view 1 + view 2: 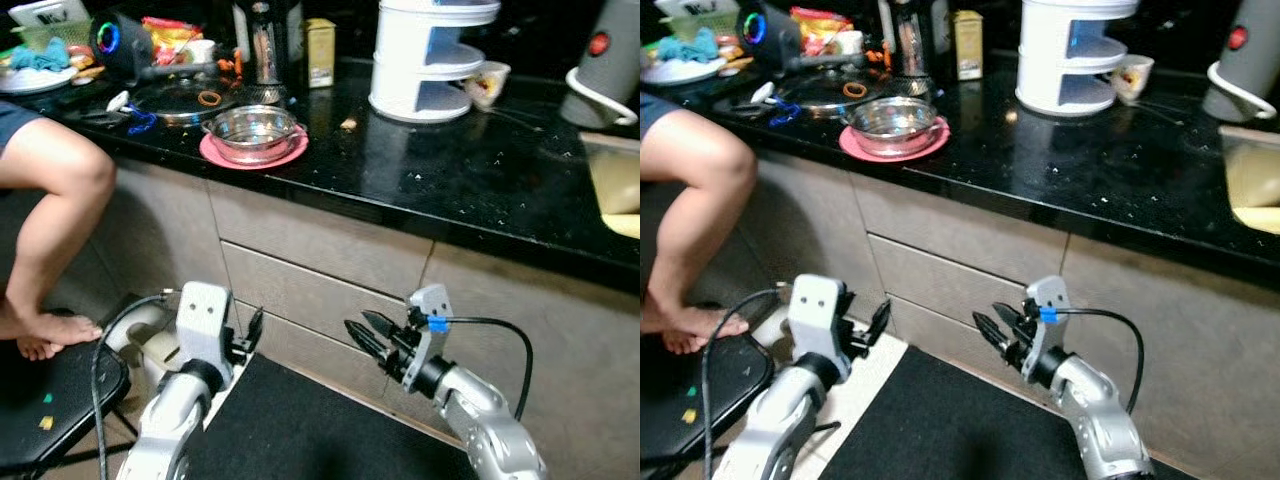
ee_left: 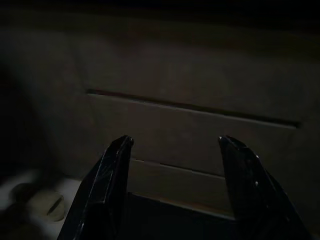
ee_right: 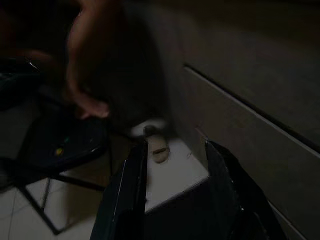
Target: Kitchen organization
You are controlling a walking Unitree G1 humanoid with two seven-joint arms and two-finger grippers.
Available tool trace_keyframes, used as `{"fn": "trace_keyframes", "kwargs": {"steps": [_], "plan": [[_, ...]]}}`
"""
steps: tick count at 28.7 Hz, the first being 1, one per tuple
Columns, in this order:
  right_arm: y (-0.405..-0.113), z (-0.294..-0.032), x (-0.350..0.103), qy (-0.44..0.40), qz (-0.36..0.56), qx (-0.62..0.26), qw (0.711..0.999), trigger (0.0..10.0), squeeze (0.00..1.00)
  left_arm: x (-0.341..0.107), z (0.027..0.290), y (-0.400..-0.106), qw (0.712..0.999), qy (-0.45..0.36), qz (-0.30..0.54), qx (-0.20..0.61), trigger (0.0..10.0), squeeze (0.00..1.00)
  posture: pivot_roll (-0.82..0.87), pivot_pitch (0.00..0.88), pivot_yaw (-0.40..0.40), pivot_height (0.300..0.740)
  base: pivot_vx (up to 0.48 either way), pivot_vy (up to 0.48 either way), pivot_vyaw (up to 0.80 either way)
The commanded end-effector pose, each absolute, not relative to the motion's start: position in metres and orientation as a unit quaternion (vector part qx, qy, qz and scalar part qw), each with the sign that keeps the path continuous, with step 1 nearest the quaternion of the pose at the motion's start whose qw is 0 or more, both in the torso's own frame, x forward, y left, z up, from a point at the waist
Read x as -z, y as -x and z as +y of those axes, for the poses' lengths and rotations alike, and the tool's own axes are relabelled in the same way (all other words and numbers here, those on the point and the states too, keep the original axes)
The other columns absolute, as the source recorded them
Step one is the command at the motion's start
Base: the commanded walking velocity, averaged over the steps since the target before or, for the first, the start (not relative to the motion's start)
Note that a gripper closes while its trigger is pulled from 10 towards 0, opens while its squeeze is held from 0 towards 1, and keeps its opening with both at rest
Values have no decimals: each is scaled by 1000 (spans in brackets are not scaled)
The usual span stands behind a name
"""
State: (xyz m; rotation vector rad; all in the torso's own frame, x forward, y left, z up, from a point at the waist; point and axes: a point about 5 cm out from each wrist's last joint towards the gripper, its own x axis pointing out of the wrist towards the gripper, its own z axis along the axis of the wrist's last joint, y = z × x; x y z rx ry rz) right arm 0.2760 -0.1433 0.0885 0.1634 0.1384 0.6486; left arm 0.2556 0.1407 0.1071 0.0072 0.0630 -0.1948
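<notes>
The black mat (image 1: 300, 420) lies nearest the camera at 6 o'clock, on the floor between the two silver arms. The left claw (image 1: 250, 330) sits at 7 o'clock, low in front of the grey cabinet drawers (image 1: 320, 270); its fingers (image 2: 107, 185) stand apart with nothing between them. The right claw (image 1: 368, 330) sits at 5 o'clock, also below the worktop edge and pointing toward the left arm; its fingers (image 3: 125, 195) are spread and empty. The black speckled worktop (image 1: 480, 170) runs across the upper half of the scene from 9 o'clock to 3 o'clock. On it, at 12 o'clock, stands a white tiered rack (image 1: 425, 60), upright, with a small cup (image 1: 487, 82) just beside it toward 1 o'clock. A grey appliance (image 1: 605, 65) stands at 2 o'clock, near a pale sink (image 1: 615, 185) at 3 o'clock. At 11 o'clock a steel bowl (image 1: 252, 130) rests on a pink plate (image 1: 220, 150), close to the worktop's front edge. Behind the bowl lies a glass lid (image 1: 185, 100), and further back stand a yellow carton (image 1: 320, 52) and a dark bottle (image 1: 262, 45). At 10 o'clock the far corner holds mixed clutter, including a speaker with a lit ring (image 1: 110, 40). A person's bare leg (image 1: 50, 210) shows at 9 o'clock, with the foot (image 1: 45, 335) resting on a black chair seat (image 1: 50, 400).
</notes>
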Motion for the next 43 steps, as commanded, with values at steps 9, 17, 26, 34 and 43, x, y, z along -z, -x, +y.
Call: {"fn": "trace_keyframes", "kwargs": {"steps": [9, 17, 26, 34, 43], "plan": [[-275, -146, -91, -105, 51, -333, 936, 10000, 0, -109, 143, -256, 996, -10, 21, 85, 10000, 0, -2, 0, -42, 740, 54, 0, 158], [-270, -143, -111, -187, 10, -394, 900, 10000, 0, -121, 153, -261, 997, -19, -6, 69, 10000, 0, -5, 0, -39, 740, 322, 0, 0], [-273, -140, -165, -265, -77, -444, 852, 10000, 0, -162, 183, -278, 997, -40, -70, 17, 10000, 0, -1, 0, -46, 740, 412, 0, 0], [-276, -133, -209, -304, -142, -459, 823, 10000, 0, -184, 174, -285, 993, -46, -107, 33, 10000, 0, -2, 0, -45, 740, 415, 0, 0], [-277, -134, -228, -282, -155, -455, 830, 10000, 0, -207, 170, -291, 986, -70, -142, 58, 10000, 0, -5, 0, -41, 740, 415, 0, 0]]}}
